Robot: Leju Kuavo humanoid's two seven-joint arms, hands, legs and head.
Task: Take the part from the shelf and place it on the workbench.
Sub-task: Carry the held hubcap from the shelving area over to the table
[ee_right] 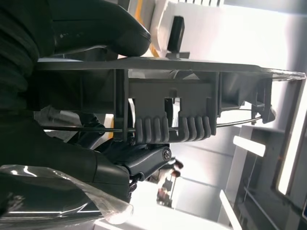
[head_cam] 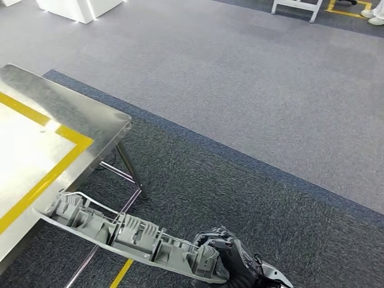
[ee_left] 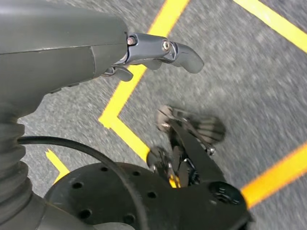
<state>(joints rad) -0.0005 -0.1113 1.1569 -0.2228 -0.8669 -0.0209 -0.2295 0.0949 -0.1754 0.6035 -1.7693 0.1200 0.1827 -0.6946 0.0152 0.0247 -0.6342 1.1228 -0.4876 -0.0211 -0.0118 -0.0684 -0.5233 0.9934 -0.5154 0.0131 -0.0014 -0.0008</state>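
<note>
workbench left, steel top bare | part end overhangs its edge | carpet open ahead

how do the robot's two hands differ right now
The right hand grips one end of the long grey plastic part, holding it out toward the metal workbench; the left hand holds nothing. The right hand's fingers are closed around the part, while the left hand hangs over carpet marked with yellow tape. Both have dark fingers.
</note>
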